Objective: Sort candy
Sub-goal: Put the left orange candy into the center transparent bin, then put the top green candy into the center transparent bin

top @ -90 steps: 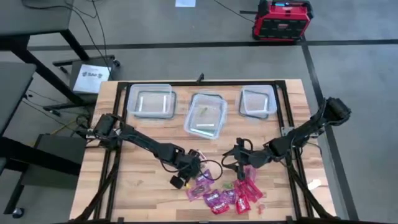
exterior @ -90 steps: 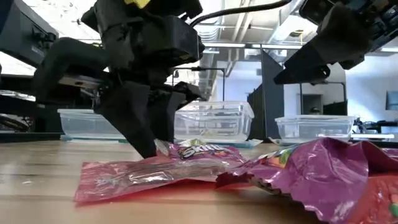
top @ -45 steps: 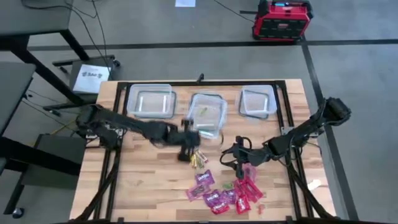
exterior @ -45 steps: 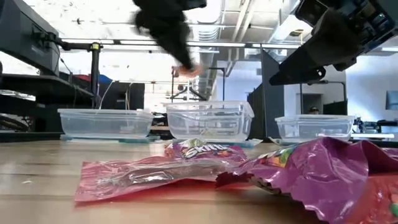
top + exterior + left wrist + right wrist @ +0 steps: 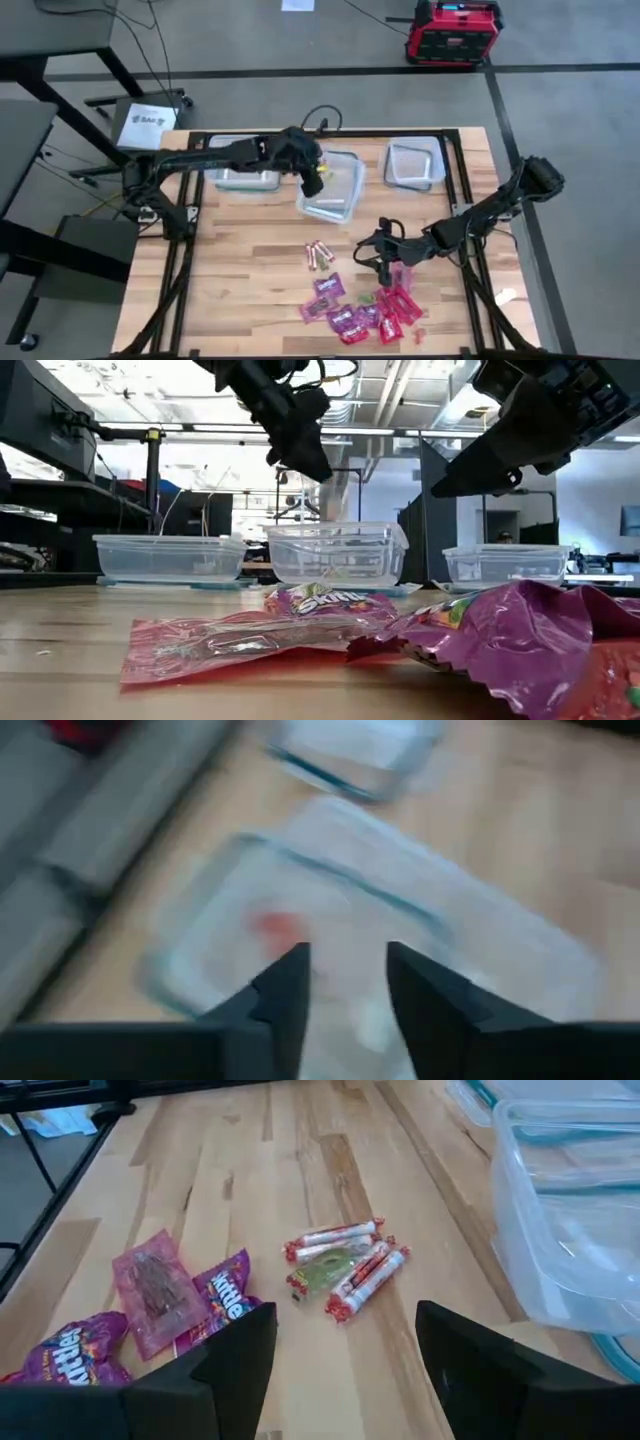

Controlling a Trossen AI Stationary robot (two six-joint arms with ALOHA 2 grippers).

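The candy lies near the table's front edge: a heap of shiny red and pink packets (image 5: 362, 310) and, just beyond it, a few small paper-wrapped rolls (image 5: 318, 255). Three clear containers stand in a row at the far side. My left gripper (image 5: 313, 182) hangs above the left part of the middle container (image 5: 338, 190). Its fingers are a little apart, with nothing visible between them (image 5: 345, 955). A blurred red thing (image 5: 270, 925) shows inside that container. My right gripper (image 5: 383, 260) hovers open above the table, at the far right of the heap, the rolls (image 5: 345, 1265) ahead of it.
The left container (image 5: 243, 162) and the right container (image 5: 415, 162) flank the middle one. Black frame rails run along the table's left, right and far sides. Bare wood lies between the containers and the candy. A red machine (image 5: 452, 32) stands on the floor beyond.
My left gripper has risen off the packets near the front edge. It has swung toward the far edge and now hangs above the middle container. The packets and rolls stay on the table.
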